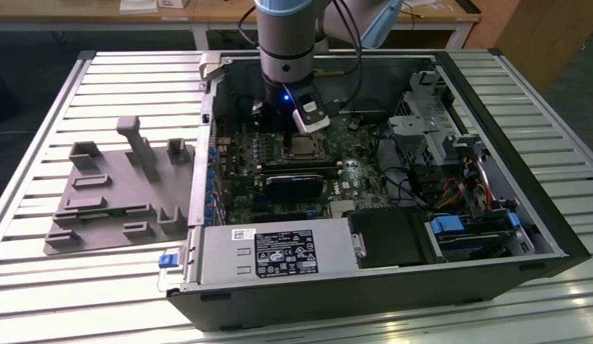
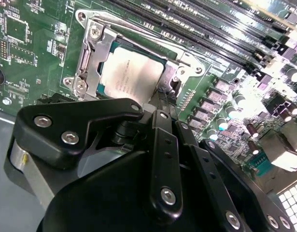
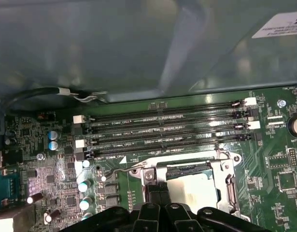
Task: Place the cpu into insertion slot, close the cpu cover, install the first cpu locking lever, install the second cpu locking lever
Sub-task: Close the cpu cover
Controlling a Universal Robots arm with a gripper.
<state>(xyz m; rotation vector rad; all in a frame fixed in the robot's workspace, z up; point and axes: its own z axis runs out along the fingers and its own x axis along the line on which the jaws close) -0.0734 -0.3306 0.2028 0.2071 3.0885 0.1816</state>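
Observation:
The cpu (image 2: pixel 131 72) lies flat in the insertion slot (image 1: pixel 301 147), its pale silvery face showing through the window of the cpu cover (image 2: pixel 88 60). That silver frame lies down over the chip. In the first wrist view the cpu (image 3: pixel 194 191) and the cpu cover (image 3: pixel 230 186) sit just beyond my gripper (image 3: pixel 159 191), whose black fingers are pressed together. In the second wrist view my gripper (image 2: pixel 162 94) has its tip at the socket's edge, beside the chip, holding nothing. A thin wire locking lever (image 3: pixel 117 171) runs out from the socket's corner. The arm stands upright over the socket in the exterior view.
Several long memory slots (image 3: pixel 162 130) run beside the socket. A black rectangular block (image 1: pixel 296 183) sits just in front of it, a power supply (image 1: pixel 277 251) along the case's near wall, drive cages (image 1: pixel 440 136) at the exterior view's right. A grey fixture plate (image 1: pixel 115 186) lies outside the case.

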